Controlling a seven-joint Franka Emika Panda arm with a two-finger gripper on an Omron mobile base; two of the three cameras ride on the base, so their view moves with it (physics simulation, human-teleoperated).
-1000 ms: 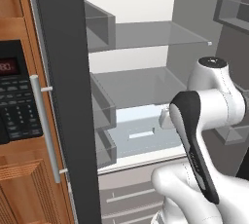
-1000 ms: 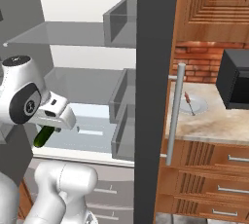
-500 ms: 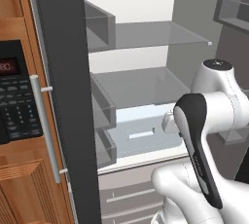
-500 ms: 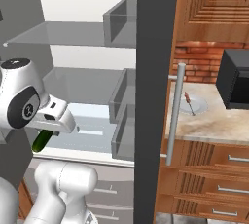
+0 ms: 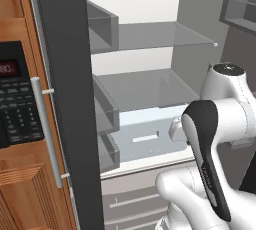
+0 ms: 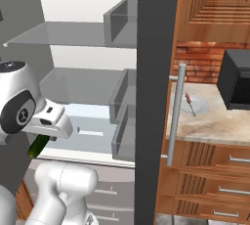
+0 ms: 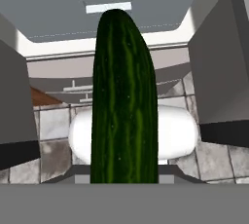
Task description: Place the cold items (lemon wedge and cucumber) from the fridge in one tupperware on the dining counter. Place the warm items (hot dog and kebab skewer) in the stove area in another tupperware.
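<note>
The hand [image 7: 124, 181] gripped the glossy dark green cucumber [image 7: 124, 101], pointing toward twelve o'clock, whose long overhang risked slipping or striking the grey steel fridge [image 5: 65, 99].

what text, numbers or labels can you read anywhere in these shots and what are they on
Red display on the black microwave: some lit digits, too blurred to read.
Microwave keypad: rows of pale button markings, too small to read.
Fridge shelves and drawers: no text.
Cucumber, held in the gripper: no label.
Black box on the wall counter: no writing visible.
</note>
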